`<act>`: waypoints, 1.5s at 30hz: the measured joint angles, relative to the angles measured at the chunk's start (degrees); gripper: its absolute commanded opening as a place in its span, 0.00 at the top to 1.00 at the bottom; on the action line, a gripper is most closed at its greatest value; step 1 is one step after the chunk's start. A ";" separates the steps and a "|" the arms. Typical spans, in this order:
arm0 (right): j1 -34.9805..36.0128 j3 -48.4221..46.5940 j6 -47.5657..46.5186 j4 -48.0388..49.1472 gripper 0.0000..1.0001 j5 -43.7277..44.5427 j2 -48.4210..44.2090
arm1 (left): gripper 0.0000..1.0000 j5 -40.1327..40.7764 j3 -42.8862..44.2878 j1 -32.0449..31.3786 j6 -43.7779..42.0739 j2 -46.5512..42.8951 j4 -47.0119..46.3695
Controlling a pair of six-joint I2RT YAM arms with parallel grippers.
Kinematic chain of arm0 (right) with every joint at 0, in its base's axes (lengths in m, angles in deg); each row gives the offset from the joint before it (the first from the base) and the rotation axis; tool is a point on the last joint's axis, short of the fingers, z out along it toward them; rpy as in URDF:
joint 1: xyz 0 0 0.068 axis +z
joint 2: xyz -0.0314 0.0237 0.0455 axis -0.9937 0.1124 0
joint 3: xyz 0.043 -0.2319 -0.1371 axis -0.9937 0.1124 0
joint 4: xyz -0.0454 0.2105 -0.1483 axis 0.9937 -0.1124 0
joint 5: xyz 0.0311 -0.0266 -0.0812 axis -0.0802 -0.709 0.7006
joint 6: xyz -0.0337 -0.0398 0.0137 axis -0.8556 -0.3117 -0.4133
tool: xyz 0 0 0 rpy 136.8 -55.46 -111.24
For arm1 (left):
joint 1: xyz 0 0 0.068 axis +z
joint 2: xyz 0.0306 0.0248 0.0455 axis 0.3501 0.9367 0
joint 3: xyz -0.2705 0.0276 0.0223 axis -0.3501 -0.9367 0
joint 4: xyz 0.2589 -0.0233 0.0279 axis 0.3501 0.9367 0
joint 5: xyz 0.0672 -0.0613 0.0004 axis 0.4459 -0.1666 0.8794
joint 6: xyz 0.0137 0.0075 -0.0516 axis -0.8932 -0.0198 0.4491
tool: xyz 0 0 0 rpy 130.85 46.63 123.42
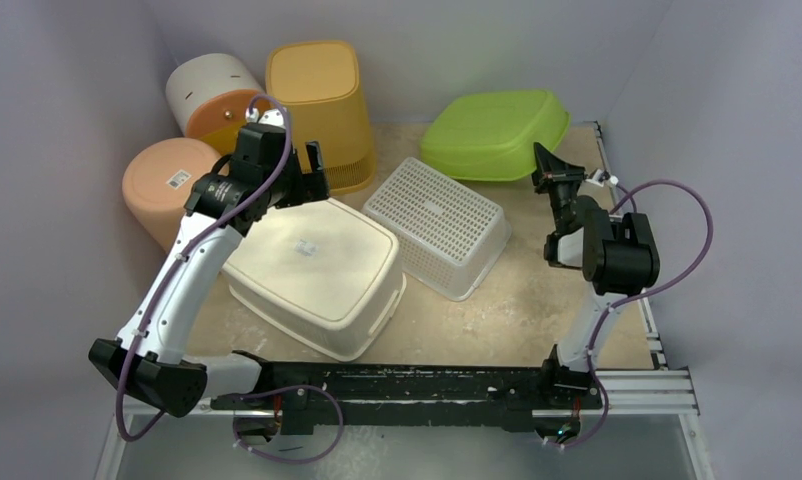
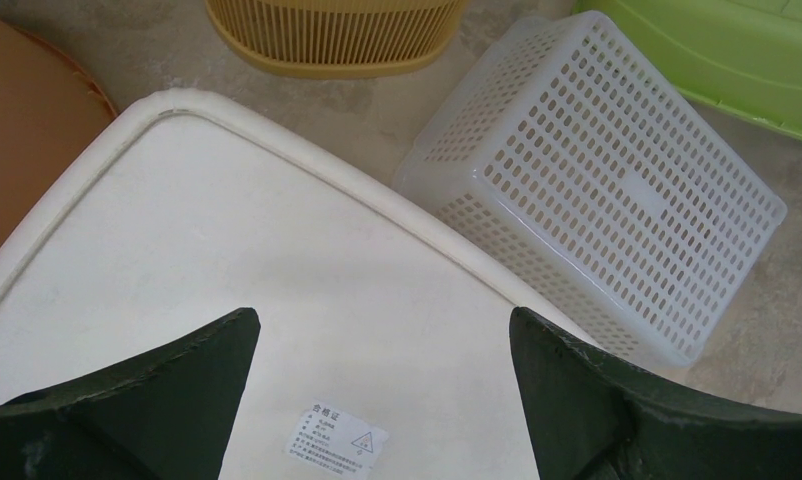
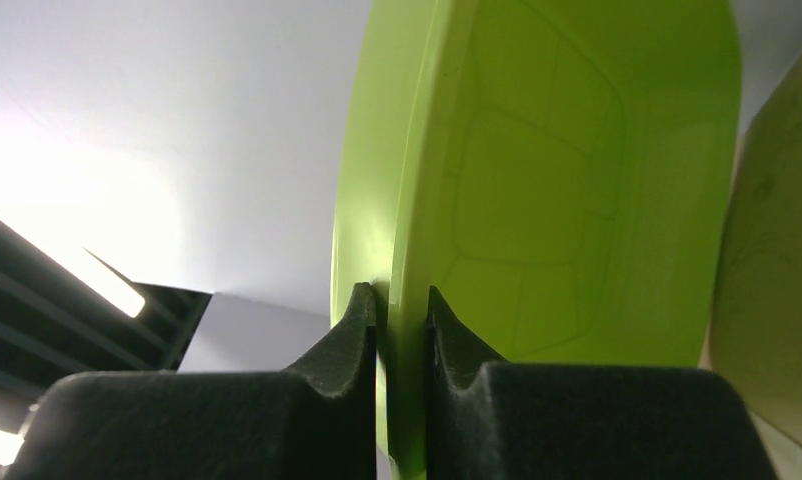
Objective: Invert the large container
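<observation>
I see the large container (image 1: pixel 312 270) base-up left of centre, smooth cream plastic, with the perforated white basket (image 1: pixel 439 225) just beside it. My left gripper (image 2: pixel 382 335) hangs above it, jaws wide. My right gripper (image 3: pixel 402 300) pinches the green tub (image 1: pixel 495 133) by its rim.

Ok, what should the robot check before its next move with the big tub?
1. Cream tub upside down: ok, its smooth base with the sticker faces up.
2. Left hand open: ok, fingers spread wide above that base.
3. Left hand holding nothing: ok.
4. Right hand free: not ok, it is shut on the green tub's rim.
5. Gap between cream tub and white perforated basket: cannot tell, they lie very close.
</observation>
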 measured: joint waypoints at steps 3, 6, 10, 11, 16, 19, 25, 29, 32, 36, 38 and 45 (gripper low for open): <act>-1.53 0.57 0.02 0.09 0.88 -0.96 0.92 | 0.08 -0.02 -0.02 -0.02 0.02 0.37 -0.26; -2.54 0.66 0.00 0.09 0.83 -2.03 1.66 | 0.08 -0.02 -0.02 -0.02 0.04 0.44 -0.31; -3.76 0.57 -0.76 -0.09 0.75 -3.50 2.38 | 0.08 -0.02 -0.02 -0.02 0.04 0.57 -0.37; -4.09 0.57 -1.09 -0.22 0.74 -3.63 2.62 | 0.08 -0.02 -0.02 -0.02 0.04 0.63 -0.42; -5.86 0.57 -4.26 -3.87 0.72 -4.11 3.10 | 0.08 -0.02 -0.02 -0.02 0.04 1.11 -0.59; -6.67 0.57 -7.67 -7.61 0.72 -4.24 3.52 | 0.08 0.00 -0.02 -0.02 0.07 1.42 -0.63; -7.67 0.59 -15.32 -19.87 0.73 -5.33 7.23 | 0.08 0.00 -0.02 -0.02 0.07 1.70 -0.66; -7.76 0.33 -18.51 -24.22 0.73 -5.60 7.32 | 0.08 -0.02 -0.02 -0.02 0.07 1.95 -0.66; -7.76 -0.02 -20.13 -26.18 0.73 -5.66 7.32 | 0.08 0.00 -0.04 -0.02 0.07 2.08 -0.68; -7.76 -0.98 -22.99 -30.71 0.69 -5.55 6.64 | 0.08 -0.02 -0.07 0.00 0.07 2.14 -0.68; -7.76 -2.08 -25.77 -36.17 0.65 -5.07 4.81 | 0.08 0.00 -0.20 -0.02 0.07 2.14 -0.68; -7.65 -17.75 -41.16 -66.36 0.48 0.79 -1.49 | 0.08 -0.02 -0.81 -0.02 0.07 2.14 -0.98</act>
